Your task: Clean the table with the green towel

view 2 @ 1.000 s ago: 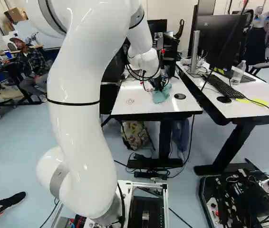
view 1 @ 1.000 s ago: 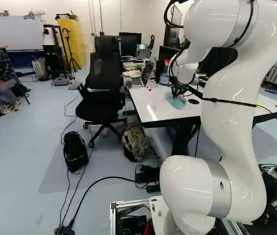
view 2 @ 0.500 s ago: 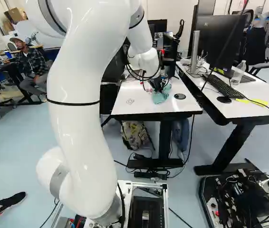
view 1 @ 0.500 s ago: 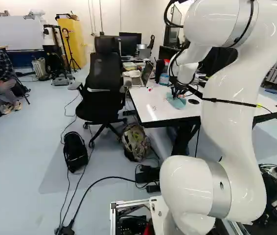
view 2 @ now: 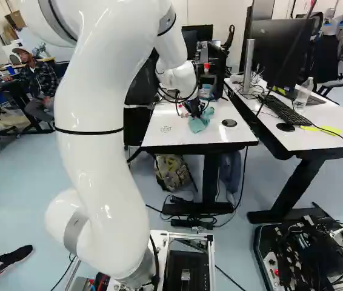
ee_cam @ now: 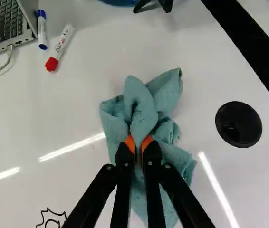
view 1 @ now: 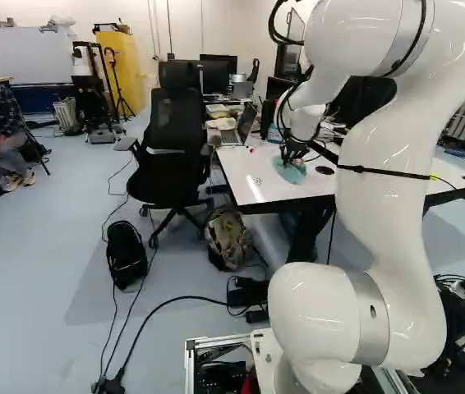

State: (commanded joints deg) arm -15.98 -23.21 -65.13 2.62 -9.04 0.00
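Clamped by a fold: the green towel (ee_cam: 141,111), between both pads of the pincer (view 1: 290,157). Lies on the white table (ee_cam: 53,111), bunched towards twelve o'clock ahead of the fingertips, spreading underneath towards four.

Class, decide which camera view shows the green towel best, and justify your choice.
The wrist view: it shows the towel's folds and where the gripper pinches it. Both base views show it only as a small patch on the table, partly hidden by the gripper.
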